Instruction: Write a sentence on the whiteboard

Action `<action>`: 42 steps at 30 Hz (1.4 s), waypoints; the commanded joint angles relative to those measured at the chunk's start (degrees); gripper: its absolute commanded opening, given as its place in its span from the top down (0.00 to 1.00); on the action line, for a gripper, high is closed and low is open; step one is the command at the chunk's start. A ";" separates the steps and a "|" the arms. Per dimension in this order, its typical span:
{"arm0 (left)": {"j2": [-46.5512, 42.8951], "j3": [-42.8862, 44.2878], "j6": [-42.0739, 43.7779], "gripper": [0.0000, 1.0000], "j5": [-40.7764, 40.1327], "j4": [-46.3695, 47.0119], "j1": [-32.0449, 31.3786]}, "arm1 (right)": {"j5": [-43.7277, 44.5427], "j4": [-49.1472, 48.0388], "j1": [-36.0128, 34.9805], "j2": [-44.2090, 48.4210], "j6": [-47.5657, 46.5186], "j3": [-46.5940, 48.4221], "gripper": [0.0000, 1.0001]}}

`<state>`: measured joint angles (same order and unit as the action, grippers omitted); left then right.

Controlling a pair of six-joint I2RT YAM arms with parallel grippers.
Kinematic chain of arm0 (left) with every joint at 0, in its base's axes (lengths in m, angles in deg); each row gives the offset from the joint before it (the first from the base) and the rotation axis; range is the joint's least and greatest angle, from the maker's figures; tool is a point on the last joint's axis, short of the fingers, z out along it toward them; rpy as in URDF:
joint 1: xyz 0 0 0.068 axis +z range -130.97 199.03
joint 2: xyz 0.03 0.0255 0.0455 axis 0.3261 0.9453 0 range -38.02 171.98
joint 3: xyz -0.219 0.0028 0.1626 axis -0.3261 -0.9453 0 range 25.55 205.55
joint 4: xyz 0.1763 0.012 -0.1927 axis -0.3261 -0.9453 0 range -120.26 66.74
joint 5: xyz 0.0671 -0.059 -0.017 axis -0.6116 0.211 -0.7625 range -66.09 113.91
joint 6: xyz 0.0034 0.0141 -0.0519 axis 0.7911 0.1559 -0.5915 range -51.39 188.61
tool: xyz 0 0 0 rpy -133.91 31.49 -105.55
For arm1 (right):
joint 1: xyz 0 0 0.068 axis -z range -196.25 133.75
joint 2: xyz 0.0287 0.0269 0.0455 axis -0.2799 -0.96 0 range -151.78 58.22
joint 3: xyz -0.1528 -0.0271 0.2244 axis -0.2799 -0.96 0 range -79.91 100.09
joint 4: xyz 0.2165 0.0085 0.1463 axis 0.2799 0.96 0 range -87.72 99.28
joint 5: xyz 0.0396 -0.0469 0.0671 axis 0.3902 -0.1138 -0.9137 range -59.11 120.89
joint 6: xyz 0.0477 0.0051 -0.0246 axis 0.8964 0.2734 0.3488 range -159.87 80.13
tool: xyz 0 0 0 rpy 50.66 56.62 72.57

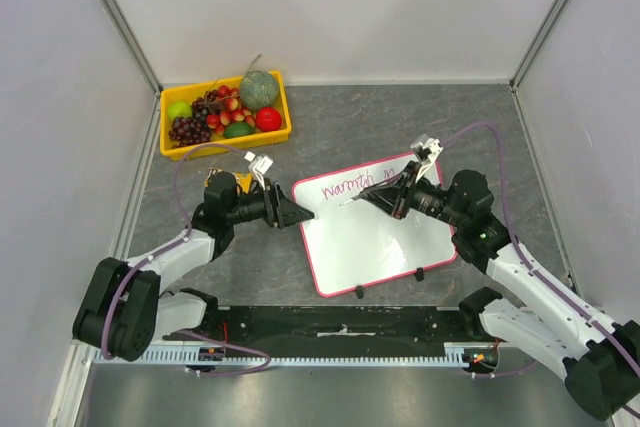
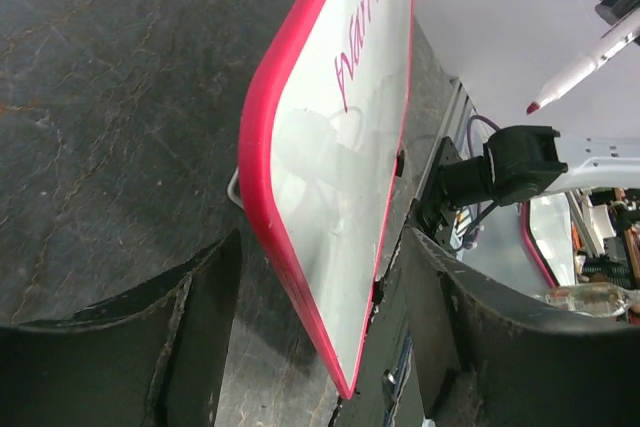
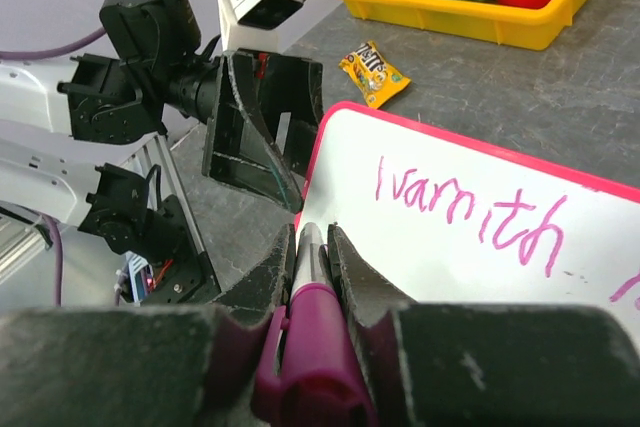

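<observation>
The whiteboard [image 1: 385,242] lies at the table's middle, white with a pink-red rim. On its top part, the sentence [image 1: 348,186] reads "warmth" in magenta [image 3: 468,209], with a further stroke to its right. My right gripper [image 3: 312,233] is shut on a marker [image 3: 316,342] with a magenta cap. The marker's tip [image 1: 347,202] hovers just off the board, below the writing. At the board's left edge, my left gripper [image 1: 303,215] stands open. The board's rim [image 2: 300,277] sits between its fingers [image 2: 200,317], which stand apart from it.
A yellow tray [image 1: 225,150] of fruit stands at the back left. A small candy packet [image 3: 372,72] lies between the tray and the board. White walls close in both sides and the back. The black base rail [image 1: 340,322] runs along the near edge.
</observation>
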<state>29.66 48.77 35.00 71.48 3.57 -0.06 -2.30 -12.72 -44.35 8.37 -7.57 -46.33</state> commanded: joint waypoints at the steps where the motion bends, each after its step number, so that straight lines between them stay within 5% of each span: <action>1: 3.06 -0.63 -1.73 0.31 4.72 11.48 -0.07 | 9.18 3.22 -5.28 2.38 -5.65 0.87 1.00; 14: 10.19 -3.09 0.38 0.46 5.43 21.34 -2.09 | 23.34 2.44 -11.89 6.16 -9.18 -3.17 1.00; 23: 11.69 -3.27 2.66 0.84 6.39 20.90 -2.09 | 26.85 -0.55 -14.70 7.30 -10.15 -5.02 1.00; 29: 11.60 -3.54 5.48 0.98 5.60 18.00 -2.18 | 28.88 -0.73 -16.37 7.57 -11.72 -5.02 1.00; 42: 11.77 -4.33 7.68 0.98 5.16 17.29 -2.09 | 31.26 -1.16 -18.92 6.60 -14.19 -4.67 1.00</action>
<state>40.67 45.99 30.28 79.16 23.07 -1.94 27.16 -10.77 -62.75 15.02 -20.29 -51.44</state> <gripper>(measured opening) 0.101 0.190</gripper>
